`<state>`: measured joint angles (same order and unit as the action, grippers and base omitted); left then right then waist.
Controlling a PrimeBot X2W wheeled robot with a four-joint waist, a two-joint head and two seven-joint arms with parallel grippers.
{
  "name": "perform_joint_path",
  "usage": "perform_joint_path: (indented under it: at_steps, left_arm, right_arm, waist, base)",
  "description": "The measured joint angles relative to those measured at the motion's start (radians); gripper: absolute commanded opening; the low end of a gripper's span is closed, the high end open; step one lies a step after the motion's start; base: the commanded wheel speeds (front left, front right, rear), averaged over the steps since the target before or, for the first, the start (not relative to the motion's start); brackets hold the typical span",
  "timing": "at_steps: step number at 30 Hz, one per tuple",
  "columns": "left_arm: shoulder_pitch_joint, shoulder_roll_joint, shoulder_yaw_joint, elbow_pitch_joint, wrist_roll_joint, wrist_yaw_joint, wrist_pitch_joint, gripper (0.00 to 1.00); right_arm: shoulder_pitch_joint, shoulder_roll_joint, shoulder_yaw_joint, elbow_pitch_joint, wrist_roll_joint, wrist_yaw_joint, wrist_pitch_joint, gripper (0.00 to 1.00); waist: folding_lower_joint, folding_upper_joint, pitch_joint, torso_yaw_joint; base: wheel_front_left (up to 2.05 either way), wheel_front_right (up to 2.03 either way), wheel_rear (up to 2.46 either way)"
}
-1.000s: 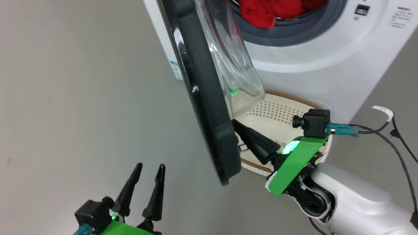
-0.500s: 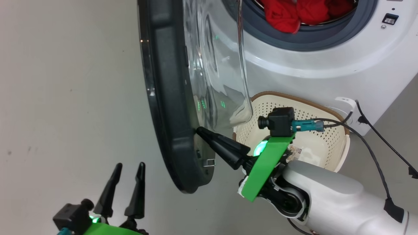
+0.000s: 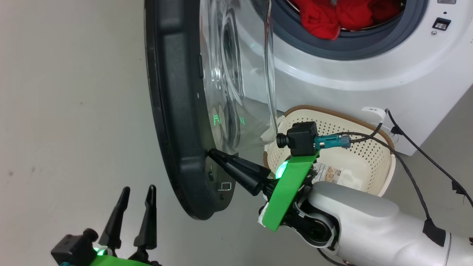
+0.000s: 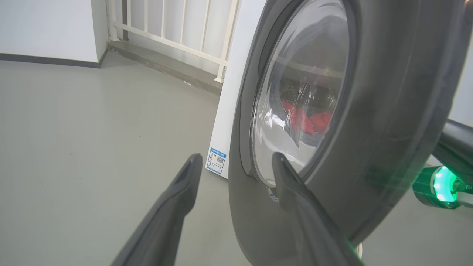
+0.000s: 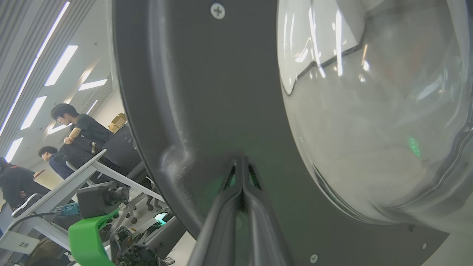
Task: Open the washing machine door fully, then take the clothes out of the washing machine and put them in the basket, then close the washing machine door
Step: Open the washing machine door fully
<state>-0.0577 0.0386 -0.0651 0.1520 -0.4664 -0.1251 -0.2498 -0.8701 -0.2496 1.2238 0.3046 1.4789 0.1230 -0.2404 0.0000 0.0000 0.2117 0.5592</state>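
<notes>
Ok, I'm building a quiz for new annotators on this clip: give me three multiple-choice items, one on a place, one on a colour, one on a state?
1. Where is the basket relative to the washing machine? A. on top B. inside it C. on the floor in front
2. What colour are the clothes? A. blue B. red C. yellow
3. How is the right end effector? A. shut, tips against the washing machine door B. open around the rim C. holding a garment
Answers: 1 C, it stands below the machine's front; 2 B, red fabric shows inside the machine; 3 A, its fingers meet at the door's inner face.
</notes>
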Motion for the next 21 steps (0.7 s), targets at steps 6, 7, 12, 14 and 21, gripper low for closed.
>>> perform_joint_path:
  at_steps: [6,7,12,14,21]
  left_arm:
    - [0.000,0.000,-0.002,0.002,0.000,0.000,0.000,1.00]
    - [0.000,0.000,-0.003,0.003,0.000,0.000,0.000,1.00]
    - [-0.004,0.000,-0.003,0.023,0.012,0.000,0.000,1.00]
    - [-0.005,0.000,-0.004,0.034,0.020,0.000,0.000,1.00]
    - [-0.013,0.000,-0.022,0.054,0.036,0.000,0.000,1.00]
  right_arm:
    - [0.001,-0.014,0.000,0.016,0.000,0.000,-0.007,0.00]
    - [0.002,-0.019,-0.004,0.019,0.000,0.000,-0.007,0.12]
    - [0.045,-0.040,-0.058,0.035,-0.007,0.000,-0.008,0.45]
    - [0.082,-0.050,-0.085,0.040,-0.018,0.000,-0.008,0.51]
    - [0.211,-0.081,-0.192,0.053,-0.055,0.000,-0.009,1.00]
  waist:
    - [0.0001,0.0000,-0.008,-0.005]
    - [0.0000,0.0000,-0.010,-0.006]
    - [0.0000,0.0000,-0.023,-0.011]
    - [0.0001,0.0000,-0.029,-0.013]
    - [0.0001,0.0000,-0.048,-0.022]
  base:
    - [0.00,0.00,0.00]
    - [0.00,0.00,0.00]
    - [0.00,0.00,0.00]
    - [0.00,0.00,0.00]
    - [0.00,0.00,0.00]
